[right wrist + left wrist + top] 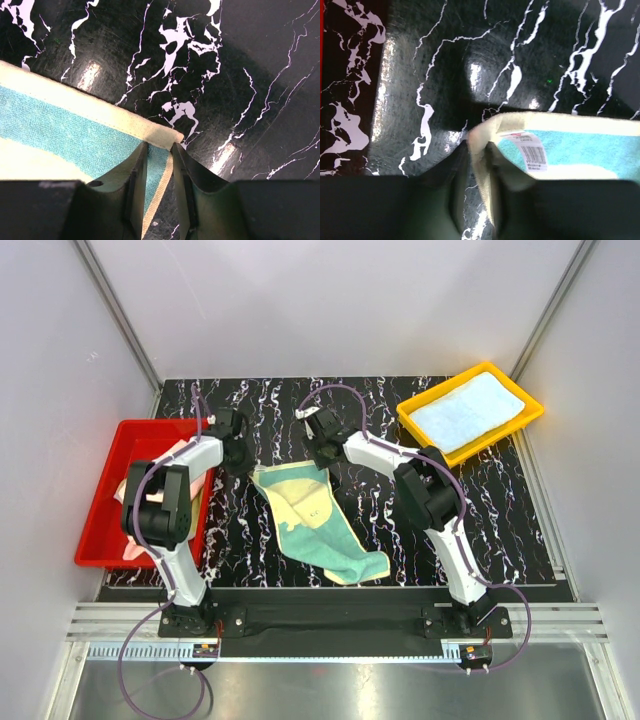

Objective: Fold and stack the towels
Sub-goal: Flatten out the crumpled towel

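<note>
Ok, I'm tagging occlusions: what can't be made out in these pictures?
- Top view: pink cloths in the red plastic tray, mostly behind the left arm; count unclear.
- Left wrist view: barcode label on the yellow-and-teal terry towel, print too blurred.
- Wrist views: that towel's remainder, cut by frame edges.

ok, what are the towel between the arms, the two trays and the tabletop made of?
Towel: looks like terry-type cloth, matte, fuzzy pile, stitched hem, sewn label. Red tray and yellow tray: likely moulded plastic, smooth, uniform colour. Tabletop: glossy black marble-look sheet, lamp glare; probably laminate or vinyl, can't confirm.
</note>
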